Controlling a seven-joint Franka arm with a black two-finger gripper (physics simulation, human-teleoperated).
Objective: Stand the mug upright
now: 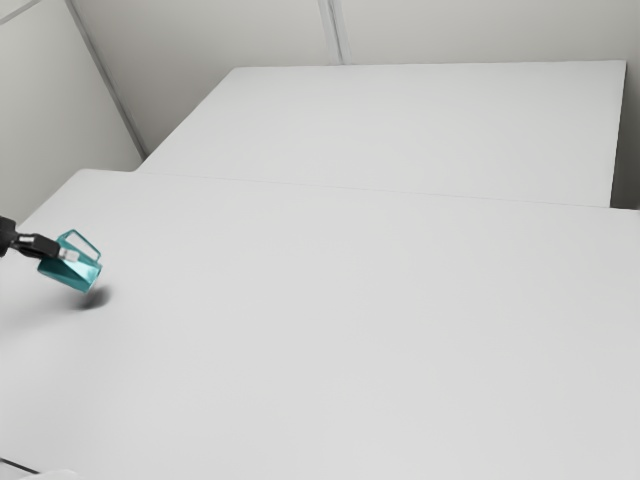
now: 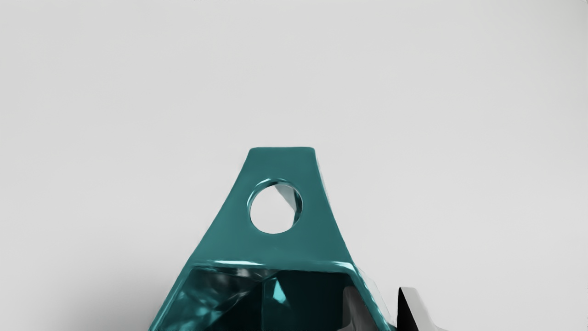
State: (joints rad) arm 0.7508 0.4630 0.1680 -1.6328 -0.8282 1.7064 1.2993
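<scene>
1. Pale wall panels (image 1: 230, 35) stand behind the plain white tabletop (image 1: 350, 330).
2. Mug (image 1: 72, 273): located at my end effector (image 1: 68, 256), tilted. A shadow (image 1: 92, 299) lies close beneath it; contact with the tabletop cannot be confirmed.
3. Governing relation: the mug's long axis runs outward from my end effector and slopes down. Its mouth (image 2: 229, 299) faces my hand; its base lies farther out and lower. The handle (image 2: 285, 163) is on the upper side.
4. End effector condition: pinching the mug, judged by its tilted, supported posture. One finger (image 2: 419, 310) is seen beside the wall.
5. Arm pose: reaching outward, hand nearer level than vertical.
6. Assessment: upright setting requires pitching my hand downward, base toward the tabletop, then lowering. Slip at the wall is the risk.
</scene>
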